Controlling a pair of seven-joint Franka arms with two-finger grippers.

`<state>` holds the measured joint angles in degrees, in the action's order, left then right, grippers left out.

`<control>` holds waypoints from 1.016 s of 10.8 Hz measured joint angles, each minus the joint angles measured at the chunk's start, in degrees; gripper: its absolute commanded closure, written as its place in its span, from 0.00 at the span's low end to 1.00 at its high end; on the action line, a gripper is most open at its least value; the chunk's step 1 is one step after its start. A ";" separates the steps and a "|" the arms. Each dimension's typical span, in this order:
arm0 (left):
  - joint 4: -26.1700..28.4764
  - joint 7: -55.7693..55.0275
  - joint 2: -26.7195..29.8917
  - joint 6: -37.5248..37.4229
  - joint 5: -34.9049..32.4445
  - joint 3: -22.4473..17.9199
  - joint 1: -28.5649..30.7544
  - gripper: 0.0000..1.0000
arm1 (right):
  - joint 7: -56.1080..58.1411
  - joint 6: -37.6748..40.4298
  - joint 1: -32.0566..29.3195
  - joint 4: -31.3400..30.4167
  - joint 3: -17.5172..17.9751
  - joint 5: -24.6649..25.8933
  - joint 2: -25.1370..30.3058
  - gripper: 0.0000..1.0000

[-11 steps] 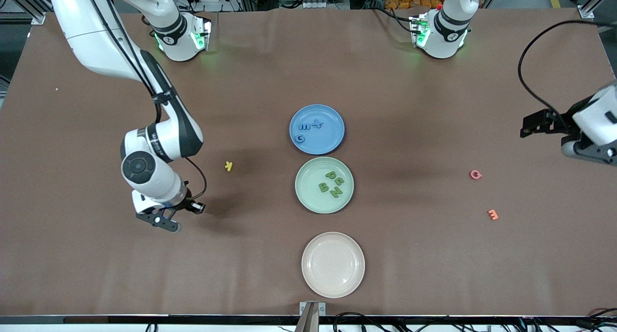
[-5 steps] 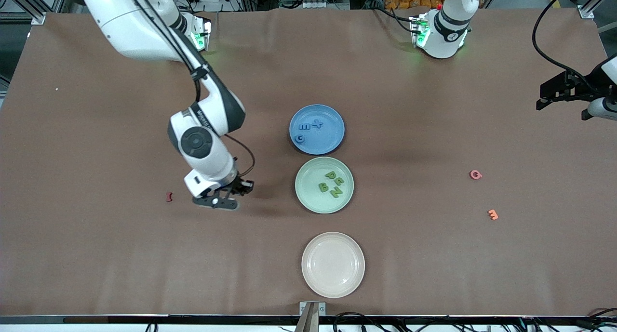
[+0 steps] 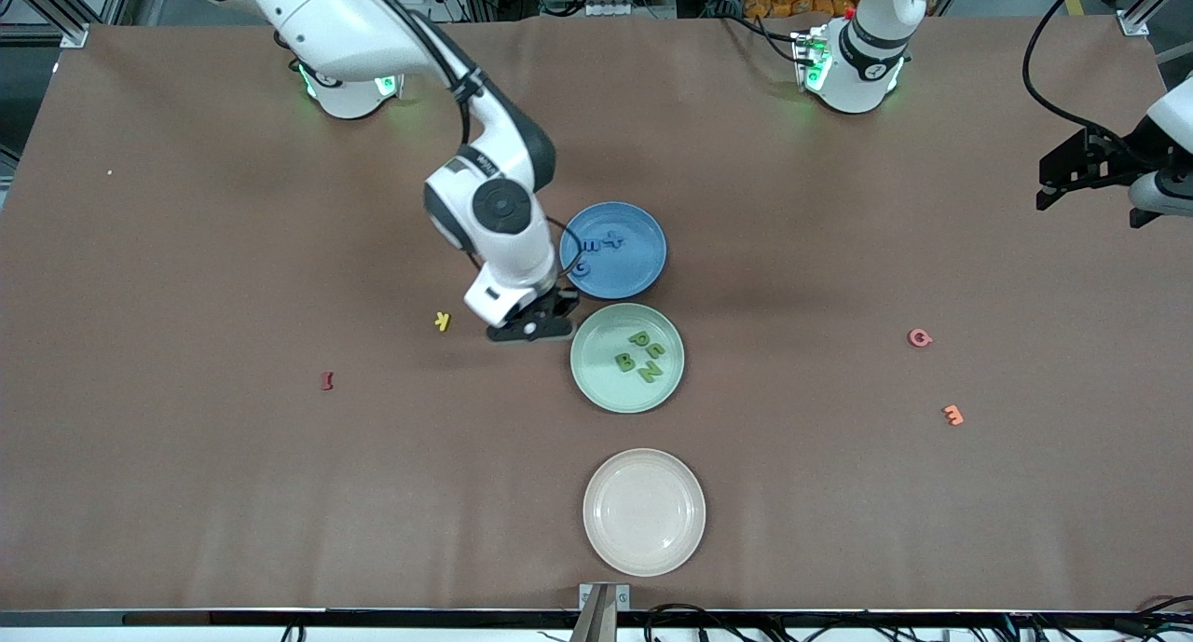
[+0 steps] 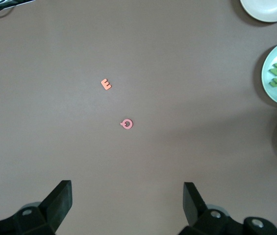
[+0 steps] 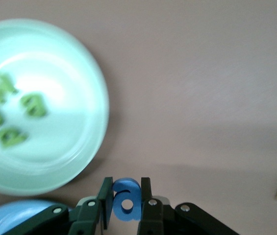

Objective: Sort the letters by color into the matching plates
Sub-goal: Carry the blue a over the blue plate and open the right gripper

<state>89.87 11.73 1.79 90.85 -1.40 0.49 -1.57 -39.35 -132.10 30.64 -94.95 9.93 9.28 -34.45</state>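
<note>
My right gripper point(image 3: 531, 330) is shut on a blue letter point(image 5: 127, 208), a lowercase "a" standing upright between the jaws. It hangs over the table just beside the rims of the blue plate point(image 3: 643, 271) and the green plate point(image 3: 596, 386), on the right arm's side of them. Three blue letters point(image 3: 601, 244) lie in the blue plate. Several green letters point(image 3: 641, 356) lie in the green plate point(image 5: 69, 147). My left gripper point(image 3: 1062, 181) waits open and empty over the left arm's end of the table, its fingers point(image 4: 60, 198) wide apart.
A yellow letter point(image 3: 443, 321) lies close to the right gripper, and a dark red one point(image 3: 326, 380) lies farther toward the right arm's end. Pink point(image 3: 920, 338) and orange point(image 3: 952, 416) letters lie toward the left arm's end. A cream plate point(image 3: 643, 512) sits nearest the front camera.
The right arm has swung from the right arm's end of the table across to the plates, carrying the blue letter. The left gripper has drawn back a little toward the table's edge.
</note>
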 measured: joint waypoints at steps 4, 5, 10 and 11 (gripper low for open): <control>2.28 -11.04 2.87 0.00 0.00 1.23 0.01 0.00 | -0.02 2.36 7.48 -0.21 0.05 0.10 -0.02 0.69; 2.59 -12.59 3.08 0.01 0.00 1.52 0.01 0.00 | -0.02 2.49 8.63 -0.35 0.03 0.11 -0.06 0.48; 3.10 -13.10 3.08 0.56 0.00 1.55 0.22 0.00 | -4.58 2.49 9.23 -0.59 -0.05 0.13 -0.23 0.00; 3.28 -12.58 3.08 0.92 -0.03 1.55 0.46 0.00 | -5.18 2.49 9.22 -0.59 -0.10 0.13 -0.23 0.00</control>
<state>93.15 -0.85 4.87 91.77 -1.43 2.04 -1.11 -44.53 -129.61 39.86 -95.54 9.83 9.42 -34.69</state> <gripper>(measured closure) 0.000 0.216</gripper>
